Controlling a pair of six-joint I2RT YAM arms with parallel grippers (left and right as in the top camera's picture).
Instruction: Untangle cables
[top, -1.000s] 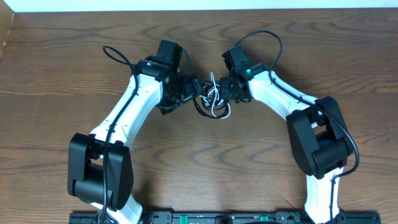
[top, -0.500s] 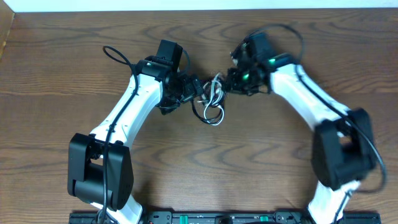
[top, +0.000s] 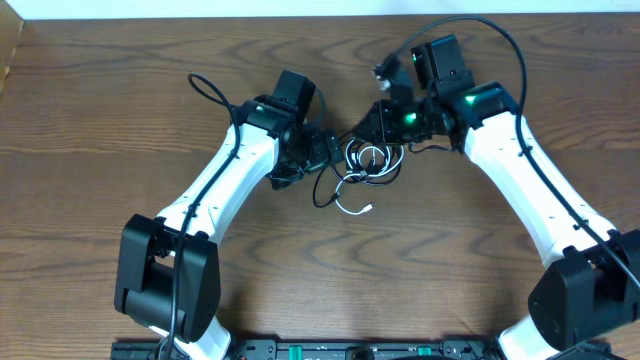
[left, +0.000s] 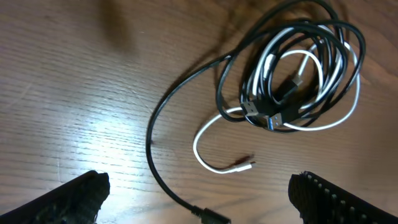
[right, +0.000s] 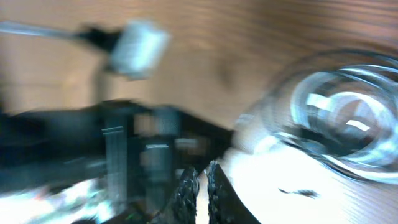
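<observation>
Between the two claws, on the wooden counter (top: 120, 120), lie the cables (top: 371, 160) — a loose coil of black and white loops laid over one another. From it a white cord (left: 195, 144) trails out toward the near edge, its small plug lying free. A black cord (left: 150, 146) sweeps a wider curve beside it, clear of the white one once past the coil. Left claw (left: 199, 186) hovers just left of the coil, fingers wide apart, touching nothing. Right claw (right: 203, 180) is raised well above the coil's back edge, fingers all but together — its wrist view is too blurred to tell whether a strand is pinched.
</observation>
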